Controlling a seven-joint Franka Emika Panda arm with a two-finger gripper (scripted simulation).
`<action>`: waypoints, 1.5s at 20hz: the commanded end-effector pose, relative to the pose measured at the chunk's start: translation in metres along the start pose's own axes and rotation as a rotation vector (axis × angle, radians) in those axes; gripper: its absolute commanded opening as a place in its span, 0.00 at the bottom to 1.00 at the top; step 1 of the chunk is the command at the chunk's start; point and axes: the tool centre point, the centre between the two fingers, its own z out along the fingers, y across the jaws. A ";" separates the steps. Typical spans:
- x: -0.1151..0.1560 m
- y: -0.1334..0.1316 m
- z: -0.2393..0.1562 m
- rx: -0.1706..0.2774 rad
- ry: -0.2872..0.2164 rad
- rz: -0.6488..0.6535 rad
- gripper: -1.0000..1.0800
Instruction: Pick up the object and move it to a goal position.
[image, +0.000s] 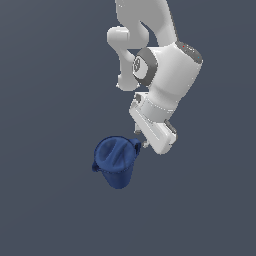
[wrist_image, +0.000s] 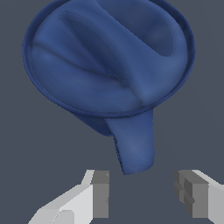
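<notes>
While the gripper (wrist_image: 142, 194) is hovering with jaws spread wide and empty, the mug's handle (wrist_image: 134, 144) is pointing toward the gap. The mug (image: 116, 161) is sitting upright.

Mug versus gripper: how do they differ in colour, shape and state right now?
The mug is dark blue; the gripper is white with grey pads. The mug is rounded, with a loop handle; the gripper's fingers are blocky. The mug is ungrasped; the gripper is open, its fingers short of the handle. Both look matte.
</notes>
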 end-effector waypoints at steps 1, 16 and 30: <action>-0.001 -0.001 0.002 -0.002 0.009 -0.002 0.62; 0.000 0.000 0.032 -0.002 0.009 -0.001 0.00; 0.008 0.004 0.024 -0.001 0.008 -0.001 0.00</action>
